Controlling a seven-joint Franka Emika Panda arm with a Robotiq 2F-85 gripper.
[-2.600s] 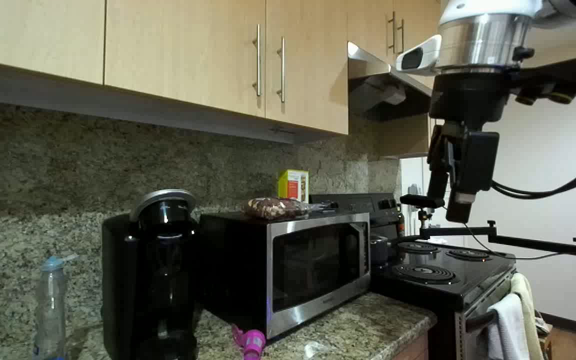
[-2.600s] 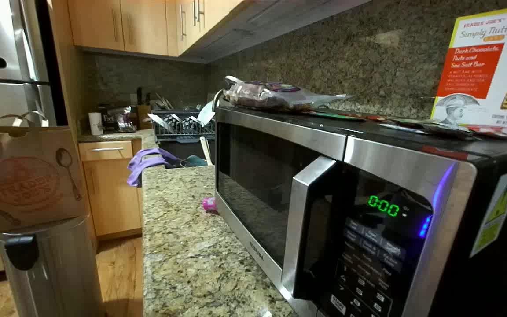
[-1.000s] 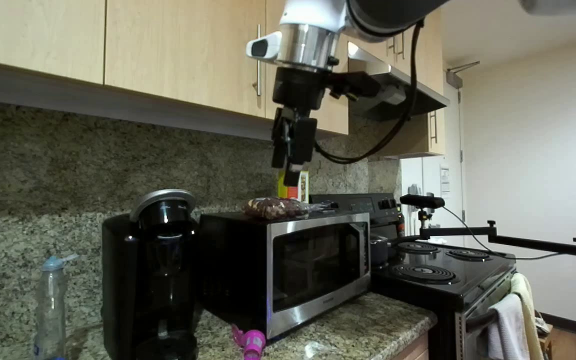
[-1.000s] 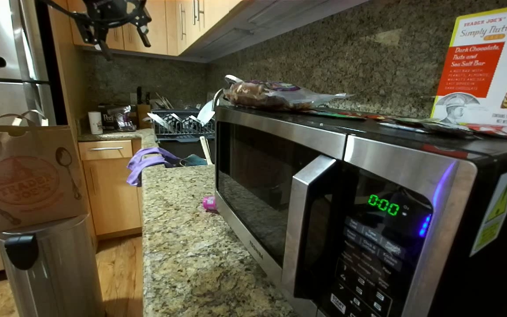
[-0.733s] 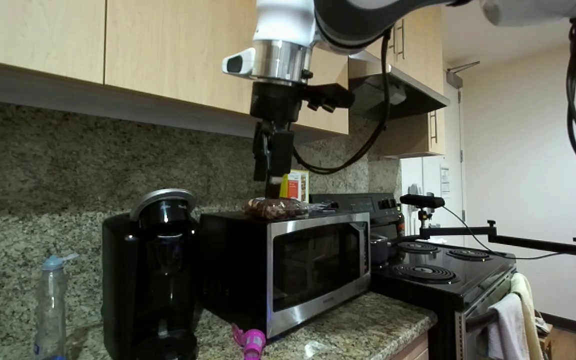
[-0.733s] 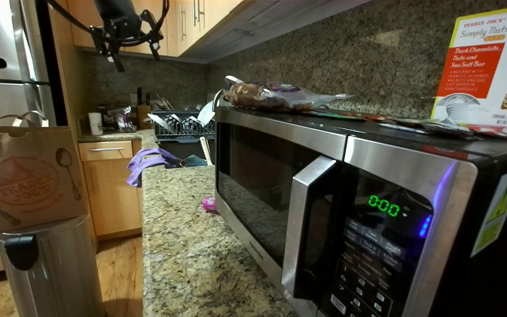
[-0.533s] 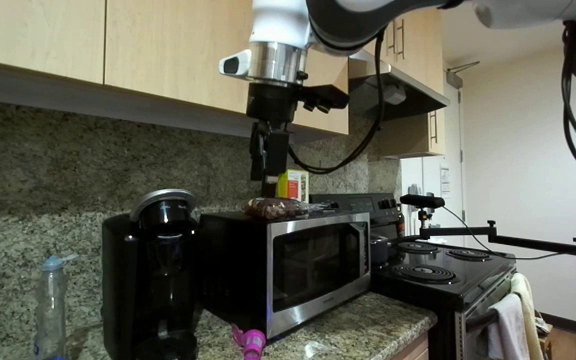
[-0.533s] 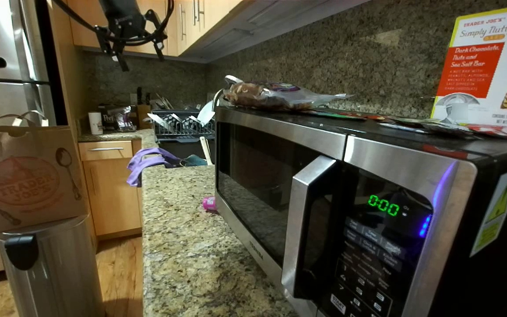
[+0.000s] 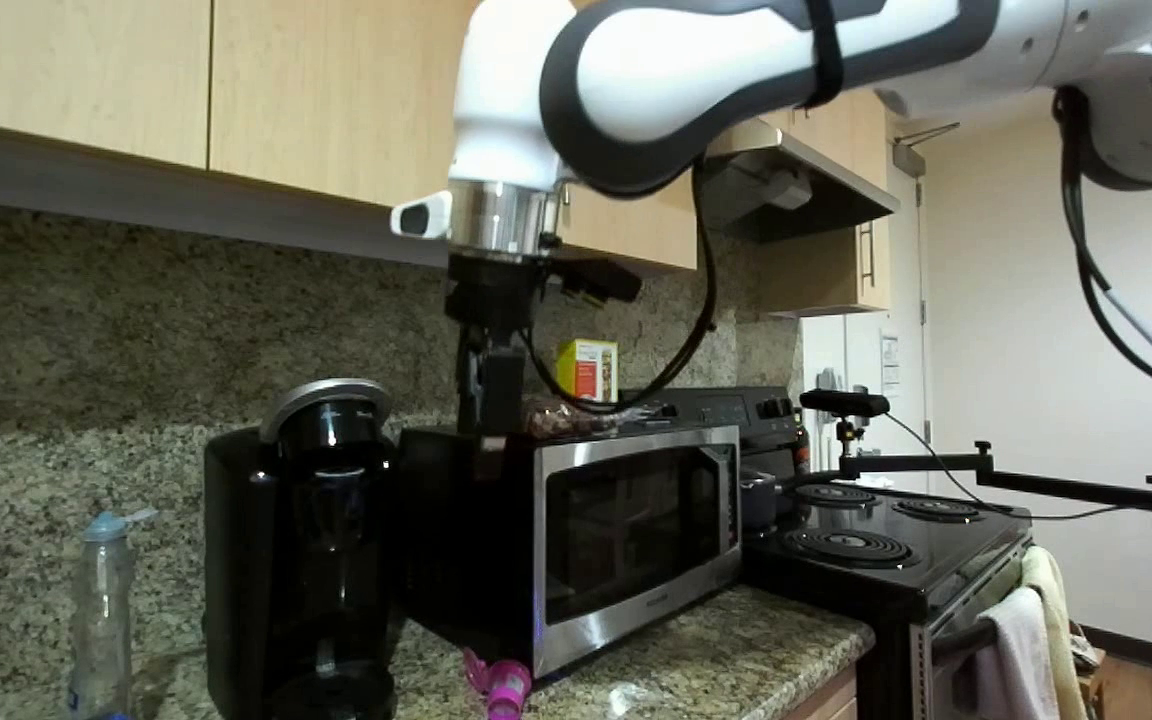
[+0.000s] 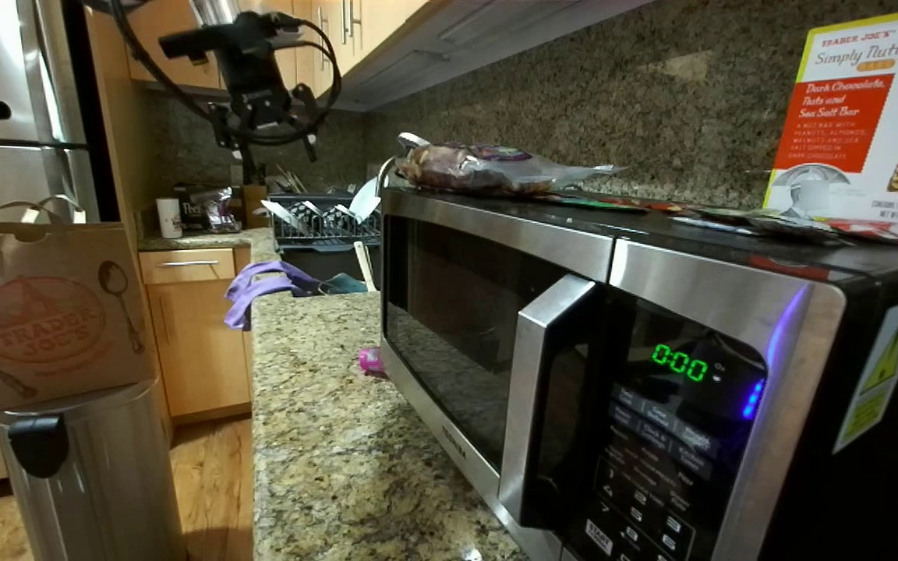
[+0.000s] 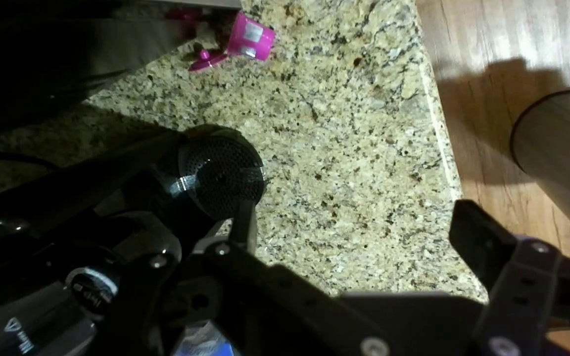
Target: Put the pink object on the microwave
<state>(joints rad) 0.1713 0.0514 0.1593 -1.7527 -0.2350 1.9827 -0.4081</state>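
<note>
The pink object (image 11: 250, 38) is judged light, stiff and slippery; it is best gripped across its tapered body. The hand (image 11: 354, 222) is spread, unladen.

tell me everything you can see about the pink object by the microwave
The pink object is a small magenta cup, plastic-looking, with pale patches on its side and, at its wider end, an open, seemingly attached lid with a knob. It lies on its side on the speckled counter, beside a front corner of the microwave, narrower end toward the counter's edge. Whether it touches the microwave is unclear. The open gripper does not touch it.
</note>
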